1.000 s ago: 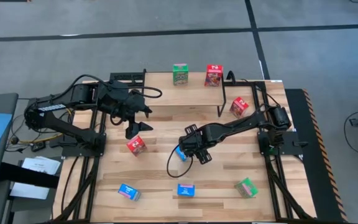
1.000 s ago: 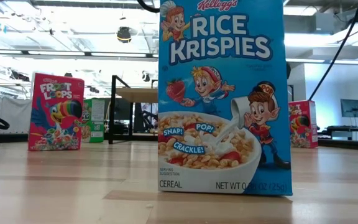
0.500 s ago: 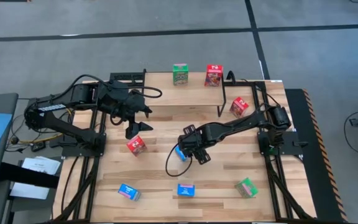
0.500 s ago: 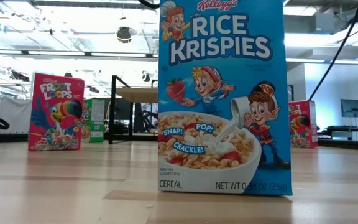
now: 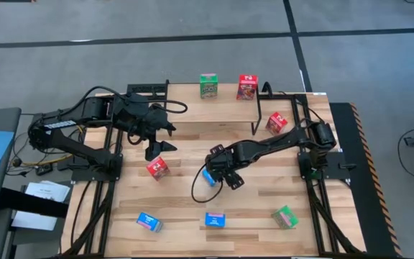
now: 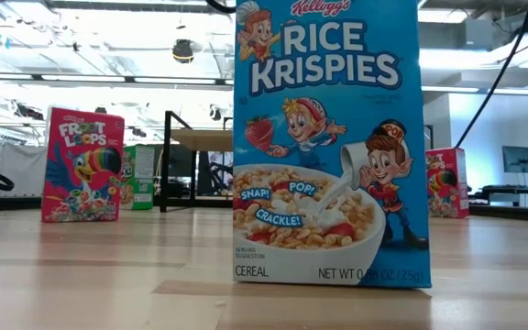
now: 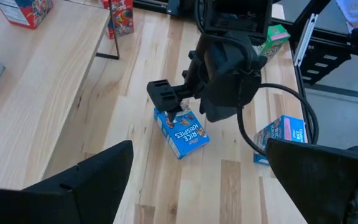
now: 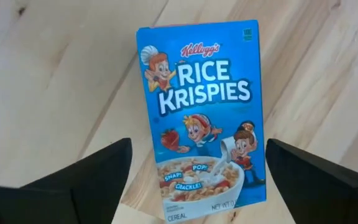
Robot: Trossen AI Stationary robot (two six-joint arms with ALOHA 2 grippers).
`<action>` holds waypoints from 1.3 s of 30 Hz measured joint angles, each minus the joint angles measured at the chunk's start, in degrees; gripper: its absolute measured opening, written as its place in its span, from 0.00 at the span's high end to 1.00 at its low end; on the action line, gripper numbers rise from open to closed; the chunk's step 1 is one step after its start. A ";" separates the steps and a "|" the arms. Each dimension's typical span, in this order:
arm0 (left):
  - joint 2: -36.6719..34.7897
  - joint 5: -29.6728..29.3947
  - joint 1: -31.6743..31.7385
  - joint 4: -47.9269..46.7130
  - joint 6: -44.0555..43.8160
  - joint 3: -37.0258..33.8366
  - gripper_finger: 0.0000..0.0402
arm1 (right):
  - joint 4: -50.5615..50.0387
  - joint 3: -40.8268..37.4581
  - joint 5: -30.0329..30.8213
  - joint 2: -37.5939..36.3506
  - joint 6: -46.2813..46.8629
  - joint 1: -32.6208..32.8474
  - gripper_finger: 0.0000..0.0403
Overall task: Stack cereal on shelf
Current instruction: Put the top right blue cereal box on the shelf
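A blue cereal box [image 8: 202,118] lies flat, face up, on the table's middle [image 5: 208,177]. My right gripper [image 5: 216,169] hangs over it, open and pointing steeply down, with its fingers on either side of the box's lower end. My left gripper [image 5: 158,147] waits open above the table's left part. The shelf [image 5: 218,108] stands at the far edge and bears a green box [image 5: 208,85] and a red box [image 5: 247,86], both upright. Other cereal boxes are on the table: red [image 5: 157,167], red [image 5: 277,124], blue [image 5: 148,221], blue [image 5: 215,219] and green [image 5: 284,216]. My right gripper has its open fingers [image 8: 104,180] beside the blue box's two long edges, near its lower end [image 8: 210,205]. They come from above and the box lies flat on the table. Whether either finger touches the box, I cannot tell.
In the low view the blue box [image 6: 328,147] at the near edge stands upright close to the camera and hides much of the table behind it. The shelf's black legs [image 5: 257,119] stand left of centre at the back. Bare wood lies between the near boxes and the middle.
My right gripper has turned a little above the blue box in the middle, without leaving its place. The box lies where it was.
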 joint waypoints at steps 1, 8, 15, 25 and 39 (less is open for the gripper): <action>0.00 -0.01 0.02 0.00 0.00 0.00 0.11 | -0.01 0.00 -0.90 0.00 0.01 -0.33 0.03; 0.00 0.00 0.00 0.02 0.00 0.00 0.11 | 1.07 -0.42 -3.80 0.55 -2.22 -2.63 0.01; 0.00 0.00 0.01 0.02 0.00 0.00 0.11 | 1.08 -0.43 -5.32 0.57 -3.33 -3.10 0.01; 0.00 0.00 0.02 0.02 0.01 0.00 0.11 | 2.75 -0.24 -4.73 3.28 -4.43 -3.18 0.01; -0.02 0.00 0.02 0.20 0.01 0.02 0.11 | 2.59 -0.35 -2.61 3.30 -3.54 -3.44 0.05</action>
